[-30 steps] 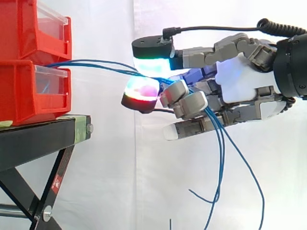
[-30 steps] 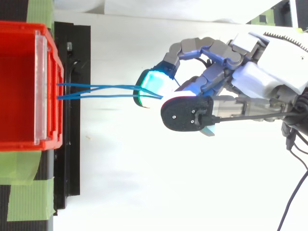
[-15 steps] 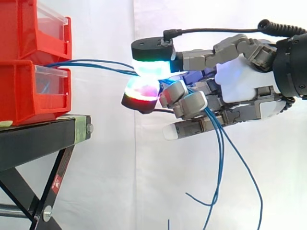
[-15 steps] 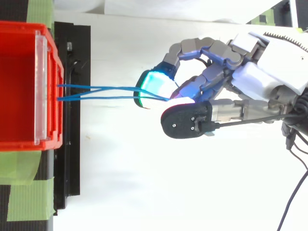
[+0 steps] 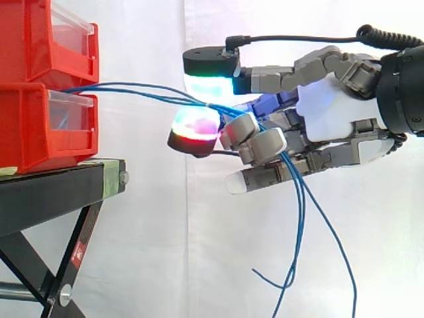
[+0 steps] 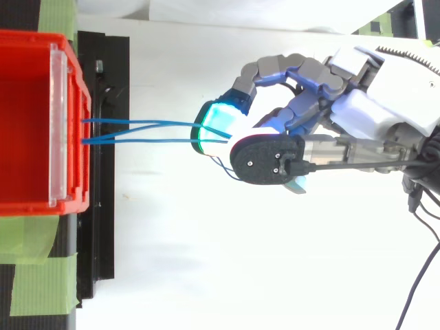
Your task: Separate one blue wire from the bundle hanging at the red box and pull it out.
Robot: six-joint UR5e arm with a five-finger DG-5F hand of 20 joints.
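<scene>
Hand point(image 5: 331, 112) enters from the right at bin height, well apart from the stand, fingers curled. Blue wires point(image 5: 132, 89) pass between an upper fingertip pad point(image 5: 211, 79) glowing green-white and a lower pad point(image 5: 195, 124) glowing red, then run through the curled fingers; the hand is clamped on them. Whether one strand is parted from the rest cannot be told. Loose wire ends hang below the hand. From the pads the wires stretch left, nearly level, to the front of the stacked red bins point(image 5: 40, 126), entering where the upper bin meets the lower. Bins sit on a black stand point(image 5: 53, 192). White curtain point(image 5: 132, 252) is behind.
</scene>
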